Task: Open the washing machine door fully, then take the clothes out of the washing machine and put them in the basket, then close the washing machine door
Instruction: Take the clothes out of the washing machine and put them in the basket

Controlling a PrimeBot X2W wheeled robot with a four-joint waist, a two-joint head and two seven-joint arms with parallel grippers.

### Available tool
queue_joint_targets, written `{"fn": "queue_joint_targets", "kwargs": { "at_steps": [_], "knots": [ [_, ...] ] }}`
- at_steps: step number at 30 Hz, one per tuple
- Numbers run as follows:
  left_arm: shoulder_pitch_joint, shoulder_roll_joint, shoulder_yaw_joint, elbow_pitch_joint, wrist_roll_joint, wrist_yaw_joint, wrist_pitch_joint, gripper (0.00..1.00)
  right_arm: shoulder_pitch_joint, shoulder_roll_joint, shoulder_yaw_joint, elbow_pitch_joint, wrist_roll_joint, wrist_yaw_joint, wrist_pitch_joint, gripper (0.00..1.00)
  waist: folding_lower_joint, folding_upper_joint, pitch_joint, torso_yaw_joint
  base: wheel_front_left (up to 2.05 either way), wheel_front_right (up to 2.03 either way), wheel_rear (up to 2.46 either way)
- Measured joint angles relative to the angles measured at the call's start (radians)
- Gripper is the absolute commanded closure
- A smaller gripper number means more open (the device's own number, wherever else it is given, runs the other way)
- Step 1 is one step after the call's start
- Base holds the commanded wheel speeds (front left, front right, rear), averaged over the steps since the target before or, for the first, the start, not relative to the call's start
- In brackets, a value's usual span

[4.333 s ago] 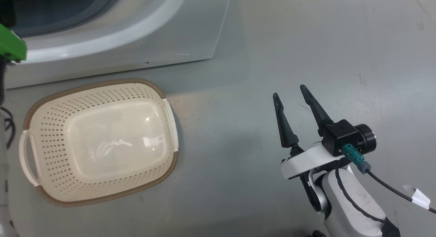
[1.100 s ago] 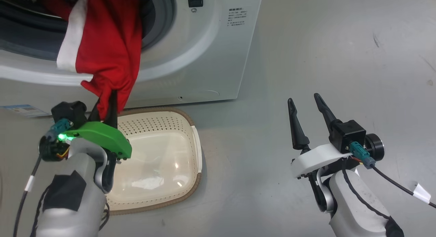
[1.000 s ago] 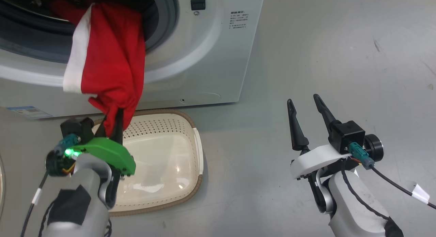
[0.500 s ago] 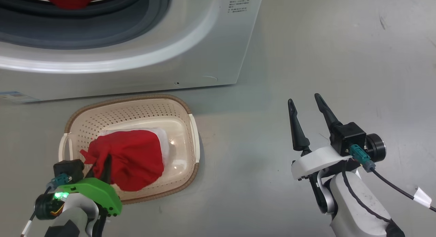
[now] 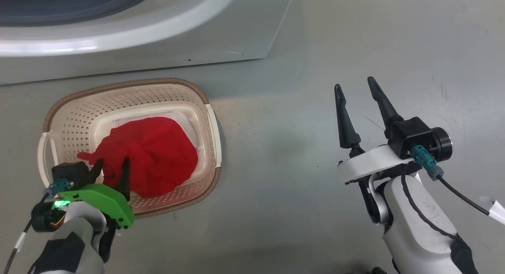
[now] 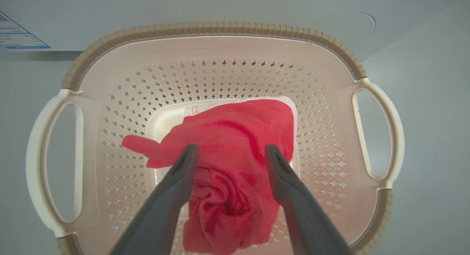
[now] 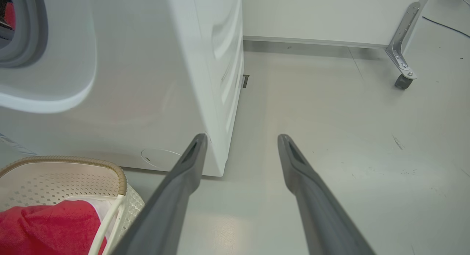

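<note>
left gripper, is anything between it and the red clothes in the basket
Nothing visible. The left gripper hangs open right over the clothes, a finger to each side of the bunched red heap lying in the basket. Whether the fingers touch the fabric is unclear.

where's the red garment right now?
The red garment lies in the cream basket, at the head view's lower left, just in front of the washing machine. The open left gripper is at its near end.
</note>
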Motion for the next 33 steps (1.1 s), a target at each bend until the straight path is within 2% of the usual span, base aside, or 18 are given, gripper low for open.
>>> {"fn": "queue_joint_targets", "kwargs": {
  "at_steps": [4,11,22,33],
  "knots": [
    [-0.015,-0.003,-0.005,0.021,0.001,0.000,0.000,0.00,-0.005,-0.001,-0.012,0.003,-0.003,0.000,0.000,0.00,0.0000,0.0000,0.021,-0.007,0.00,0.00,0.00],
    [-0.024,-0.005,-0.013,0.019,0.022,0.000,0.000,0.00,-0.005,-0.001,-0.024,0.009,-0.003,-0.001,0.000,0.00,0.0000,0.0000,-0.007,-0.001,0.00,0.00,0.00],
    [-0.021,-0.011,0.052,-0.157,0.052,0.000,-0.001,0.00,-0.001,-0.002,-0.060,0.032,-0.003,-0.001,0.000,0.00,0.0000,0.0000,-0.097,0.024,0.00,0.00,0.00],
    [0.060,-0.019,0.136,-0.351,0.116,0.000,-0.003,0.00,0.044,-0.002,-0.089,0.060,-0.005,0.007,0.000,0.00,0.0000,0.0000,-0.222,0.050,0.00,0.00,0.00]
  ]
}}
